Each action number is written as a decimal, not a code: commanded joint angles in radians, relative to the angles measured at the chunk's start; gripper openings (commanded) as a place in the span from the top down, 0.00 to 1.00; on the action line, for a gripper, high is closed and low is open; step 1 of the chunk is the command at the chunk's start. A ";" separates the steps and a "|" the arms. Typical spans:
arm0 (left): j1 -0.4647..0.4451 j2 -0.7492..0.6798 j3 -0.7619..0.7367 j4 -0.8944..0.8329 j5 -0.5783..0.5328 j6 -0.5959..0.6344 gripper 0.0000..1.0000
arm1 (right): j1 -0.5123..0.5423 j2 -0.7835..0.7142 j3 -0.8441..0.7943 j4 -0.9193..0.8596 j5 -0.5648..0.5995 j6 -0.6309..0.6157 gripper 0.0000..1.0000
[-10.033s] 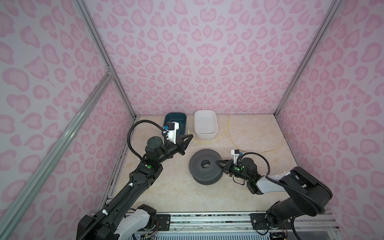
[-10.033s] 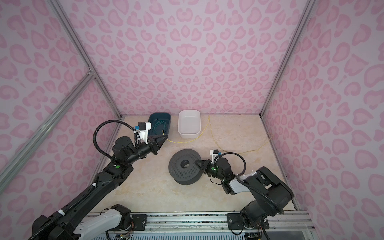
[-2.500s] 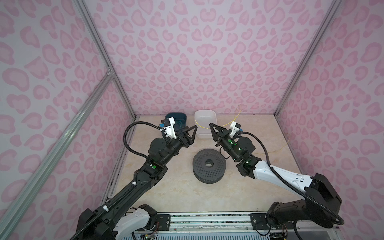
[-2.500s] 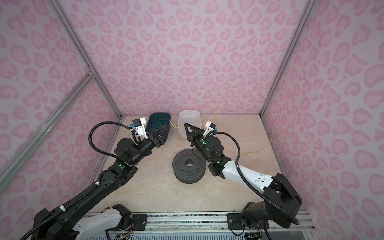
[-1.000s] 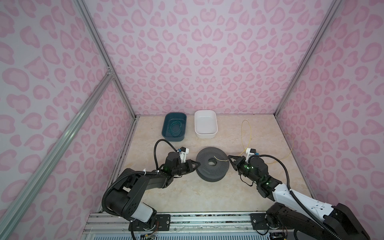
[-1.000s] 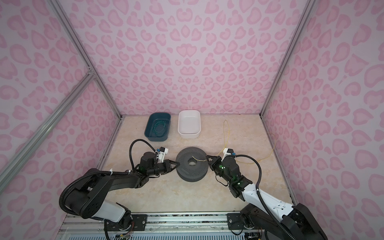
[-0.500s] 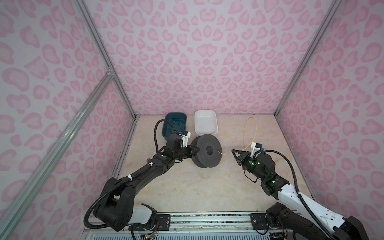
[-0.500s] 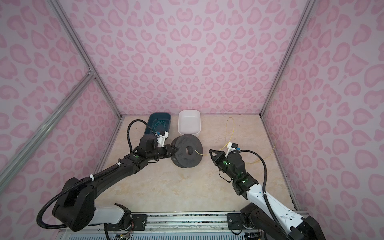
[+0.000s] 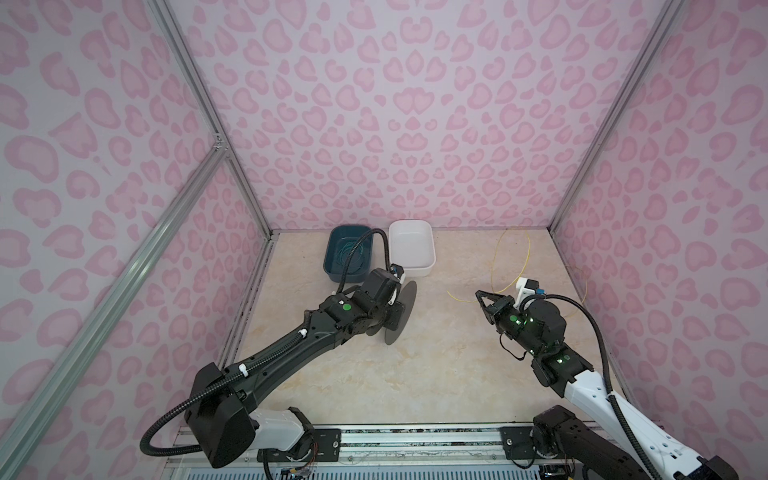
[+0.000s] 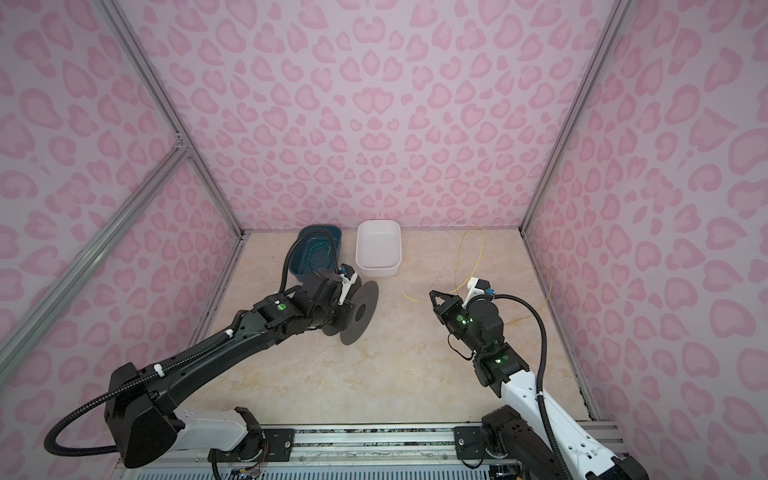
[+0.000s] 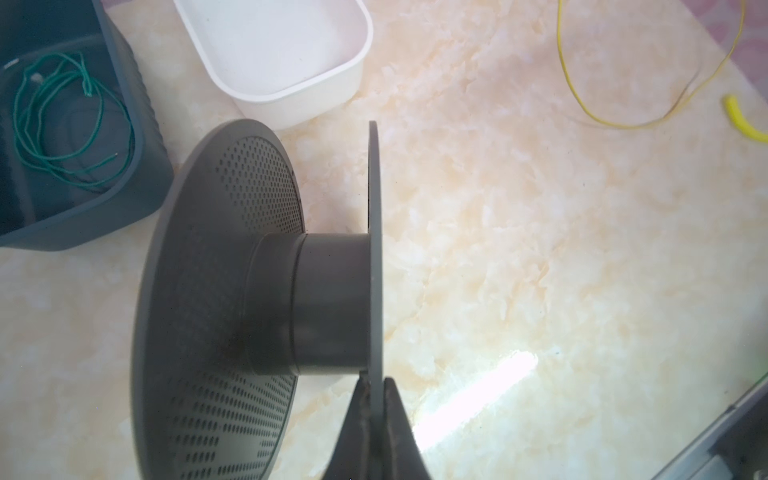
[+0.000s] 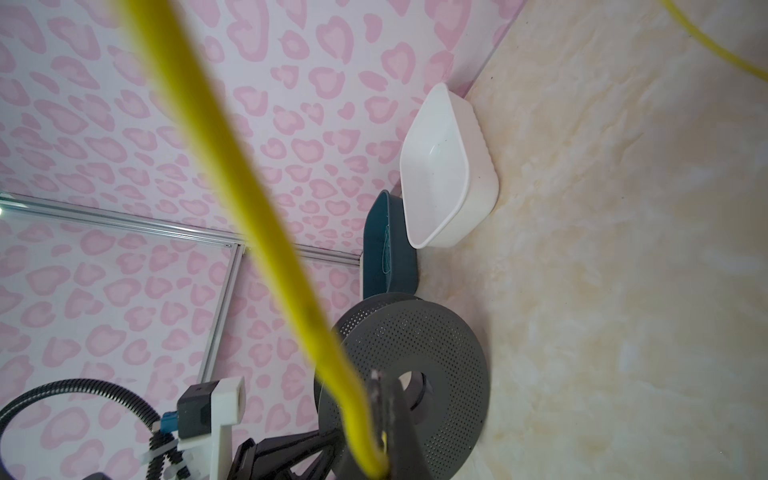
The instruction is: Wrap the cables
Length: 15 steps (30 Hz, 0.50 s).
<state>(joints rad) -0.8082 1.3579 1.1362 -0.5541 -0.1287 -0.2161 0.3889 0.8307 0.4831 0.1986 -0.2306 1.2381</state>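
The grey perforated spool (image 9: 402, 309) stands on edge, off the floor, its bare hub (image 11: 332, 303) showing in the left wrist view. My left gripper (image 11: 376, 380) is shut on the rim of one flange. The yellow cable (image 12: 249, 199) runs thick and blurred past the right wrist camera into my right gripper (image 12: 383, 384), which is shut on it. In both top views the right gripper (image 9: 482, 295) sits to the right of the spool, apart from it. The cable's short free end (image 10: 411, 297) points toward the spool without touching it, and the rest loops back toward the far right corner.
A teal bin (image 9: 332, 270) with a green wire coiled inside and a white bin (image 9: 430, 249) stand side by side at the back wall, just behind the spool. Pink patterned walls close in on three sides. A metal rail (image 9: 415, 440) runs along the front.
The spool lay flat a second ago; my left gripper has tipped it on edge and carried it back-left. My right gripper drew right with the cable, which no longer reaches the spool.
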 commanded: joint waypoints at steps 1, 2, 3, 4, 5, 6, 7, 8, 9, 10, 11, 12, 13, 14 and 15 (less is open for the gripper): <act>-0.072 0.007 0.009 0.030 -0.108 0.123 0.97 | -0.010 -0.016 0.006 -0.029 -0.014 -0.035 1.00; -0.097 0.012 0.009 0.032 -0.105 0.152 0.97 | -0.012 -0.022 0.013 -0.046 -0.015 -0.044 1.00; -0.117 0.014 0.010 0.037 -0.099 0.173 0.97 | -0.013 -0.027 0.018 -0.055 -0.017 -0.054 1.00; -0.129 0.016 0.010 0.040 -0.088 0.183 0.97 | -0.015 -0.029 0.025 -0.064 -0.022 -0.064 1.00; -0.135 0.017 0.010 0.043 -0.068 0.189 0.97 | -0.019 -0.029 0.032 -0.075 -0.026 -0.078 1.00; -0.138 0.017 0.003 0.047 -0.047 0.195 0.97 | -0.021 -0.027 0.046 -0.089 -0.032 -0.096 1.00; -0.138 0.019 0.000 0.049 -0.039 0.199 0.97 | -0.022 -0.022 0.058 -0.102 -0.038 -0.109 1.00; -0.141 0.022 -0.004 0.050 -0.033 0.206 0.97 | -0.022 -0.015 0.072 -0.118 -0.045 -0.122 1.00; -0.142 0.026 -0.007 0.048 -0.031 0.211 0.97 | -0.021 -0.008 0.083 -0.127 -0.051 -0.127 1.00; -0.144 0.030 -0.008 0.047 -0.022 0.215 0.97 | -0.022 0.002 0.089 -0.126 -0.061 -0.132 1.00; -0.144 0.030 -0.007 0.045 -0.013 0.219 0.97 | -0.022 0.010 0.093 -0.122 -0.068 -0.135 1.00; -0.146 0.031 -0.010 0.043 -0.012 0.219 0.97 | -0.020 0.020 0.097 -0.117 -0.075 -0.140 1.00; -0.146 0.032 -0.007 0.040 -0.011 0.221 0.96 | -0.020 0.031 0.102 -0.113 -0.081 -0.143 1.00; -0.147 0.030 -0.007 0.037 -0.012 0.223 0.94 | -0.020 0.042 0.107 -0.110 -0.089 -0.143 1.00; -0.147 0.029 -0.004 0.031 -0.013 0.224 0.92 | -0.018 0.054 0.113 -0.104 -0.098 -0.147 1.00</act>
<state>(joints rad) -0.9550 1.3827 1.1332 -0.5240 -0.1558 -0.0189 0.3679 0.8680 0.5869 0.0864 -0.2977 1.1229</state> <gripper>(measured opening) 0.080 0.049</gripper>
